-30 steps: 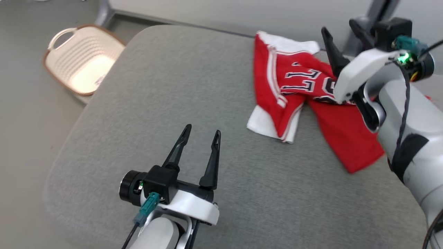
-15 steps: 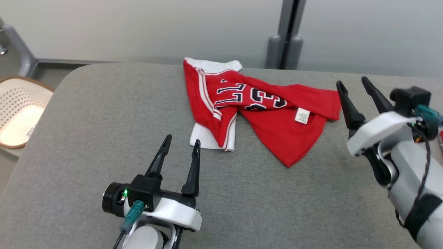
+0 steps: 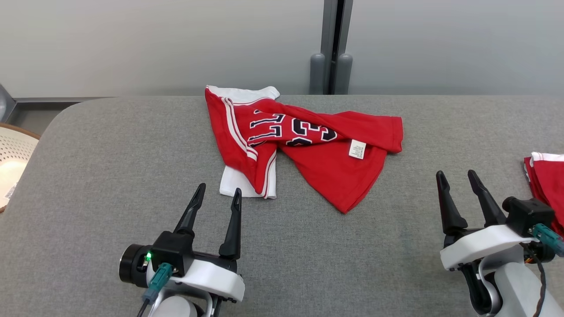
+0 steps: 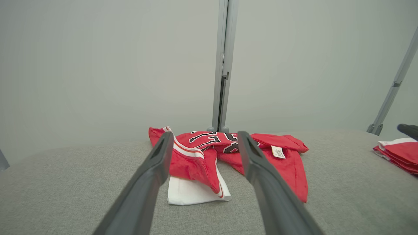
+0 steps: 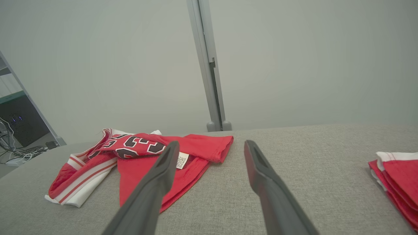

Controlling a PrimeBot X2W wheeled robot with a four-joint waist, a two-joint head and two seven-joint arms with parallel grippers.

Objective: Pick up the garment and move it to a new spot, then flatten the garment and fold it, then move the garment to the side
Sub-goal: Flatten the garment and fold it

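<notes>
Red garment lies crumpled on the tabletop directly before the post; left end effector and right end effector stand wide open, empty, short of it; head view adds a basket left of the post.

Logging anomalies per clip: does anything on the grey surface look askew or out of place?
Only the red jersey: it lies crumpled and twisted at the far middle, care label showing, unlike the folded red pile at the right edge.
</notes>
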